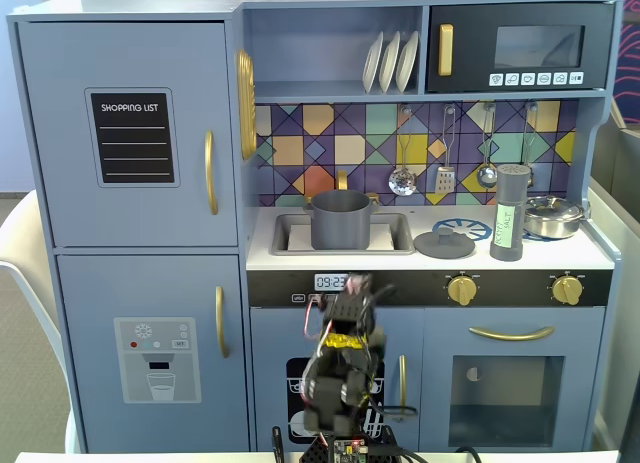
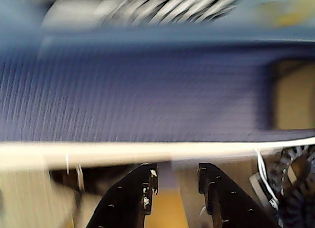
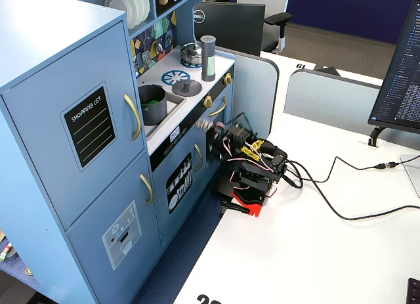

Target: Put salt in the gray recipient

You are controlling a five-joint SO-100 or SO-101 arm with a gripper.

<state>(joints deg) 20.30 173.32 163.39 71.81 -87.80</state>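
Hovering low before toy kitchen, our gripper (image 2: 174, 181) jaws slightly parted, empty. Salt shaker (image 1: 511, 212) upright on stovetop, gray pot (image 1: 341, 219) in sink; we fear toppling tall shaker.

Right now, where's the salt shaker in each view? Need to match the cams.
A fixed view, facing the kitchen: the salt stands upright on the counter right of centre, between the flat lid and the steel pan.
Wrist view: not in it; blurred, only the gripper is clear.
A fixed view, from the side: salt at top centre, on the counter's far end.
Shared landmark: the gray recipient in the sink.
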